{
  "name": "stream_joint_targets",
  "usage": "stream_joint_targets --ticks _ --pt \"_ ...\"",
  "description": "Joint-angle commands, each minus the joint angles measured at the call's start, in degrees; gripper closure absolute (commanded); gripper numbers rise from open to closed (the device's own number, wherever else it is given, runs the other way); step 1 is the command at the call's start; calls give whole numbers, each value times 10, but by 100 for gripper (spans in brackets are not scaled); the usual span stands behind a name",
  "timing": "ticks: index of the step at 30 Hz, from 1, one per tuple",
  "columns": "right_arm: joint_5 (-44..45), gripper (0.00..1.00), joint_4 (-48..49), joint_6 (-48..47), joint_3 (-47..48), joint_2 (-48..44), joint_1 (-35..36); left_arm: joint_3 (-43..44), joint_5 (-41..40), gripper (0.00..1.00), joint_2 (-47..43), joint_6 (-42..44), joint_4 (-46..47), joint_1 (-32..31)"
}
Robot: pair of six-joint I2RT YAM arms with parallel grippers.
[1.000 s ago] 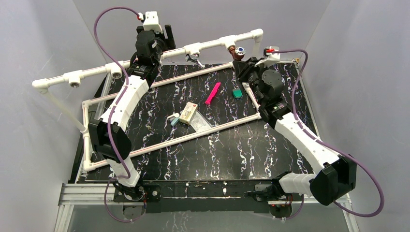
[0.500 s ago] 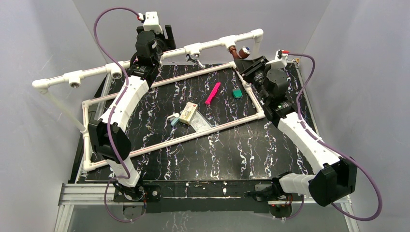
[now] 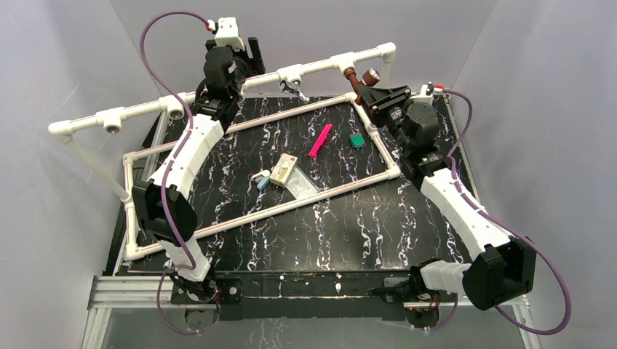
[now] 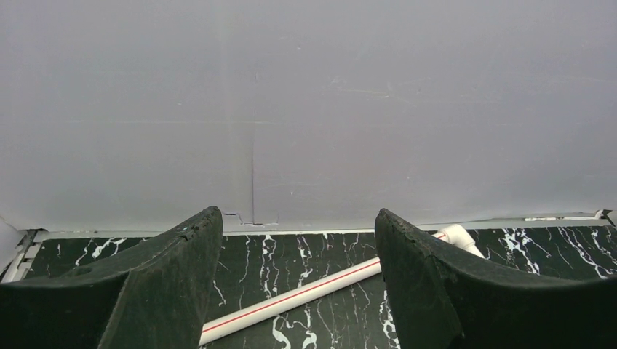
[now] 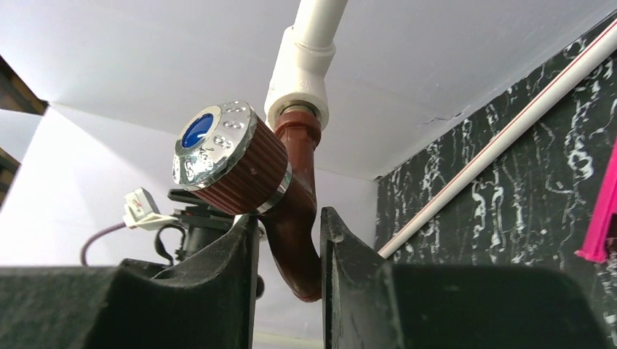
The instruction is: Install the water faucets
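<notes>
Across the bench (image 3: 342, 240), a white pipe frame (image 3: 291, 204) with a raised rail (image 3: 316, 67) of tees along the far side

High behind that rail, left jaws spread wide, nothing between them

At the rail's right end, right jaws closed on the bent spout of the brown tap (image 5: 295, 211), touching it on both sides as far as the wrist view shows

Seated by its threaded end in the rightmost tee (image 5: 302, 73), knob out to one side; whether screwed fully home, impossible to tell

Hanging from the next tee along, the silver tap (image 3: 292, 87), apparently in place

Further left, two tees (image 3: 174, 111) with open mouths and no tap

Judged from this: both taps in sockets, so probably only a last tightening and letting go of the brown one left to do

Loose on the bench: pink strip (image 3: 320, 140), small green piece (image 3: 356, 139)
</notes>
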Motion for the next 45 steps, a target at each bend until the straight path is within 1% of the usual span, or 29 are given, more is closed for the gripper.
stream_joint_targets --ticks 1,5,9,12,17,22,30,35,41,43,44,45 --pt "90 99 -7 220 12 -1 -26 -35 13 26 -8 -4 -133 -10" --pt "80 99 -27 257 16 4 -26 -33 17 26 -7 -7 -136 -10" --pt "84 99 -31 252 20 6 -26 -30 16 26 -8 -6 -140 -10" --pt "83 99 -31 223 30 8 -26 -32 15 26 -9 -6 -140 -10" --pt "84 99 -17 126 51 7 -25 -34 15 26 -7 -10 -138 -10" --pt "84 82 8 39 67 15 -25 -33 18 26 -3 -16 -136 -10" --pt "89 64 44 -45 85 37 -25 -33 13 26 -5 -9 -139 -10" --pt "81 60 57 -94 108 59 -25 -34 10 26 -5 -4 -140 -10" --pt "53 51 92 -178 120 83 -25 -36 9 26 -6 1 -139 -10" --pt "37 51 108 -193 118 90 -25 -35 9 26 -4 1 -140 -10" --pt "35 54 112 -196 117 92 -25 -37 9 26 -3 1 -140 -11" --pt "31 59 118 -200 114 94 -25 -37 9 26 -3 1 -140 -10"
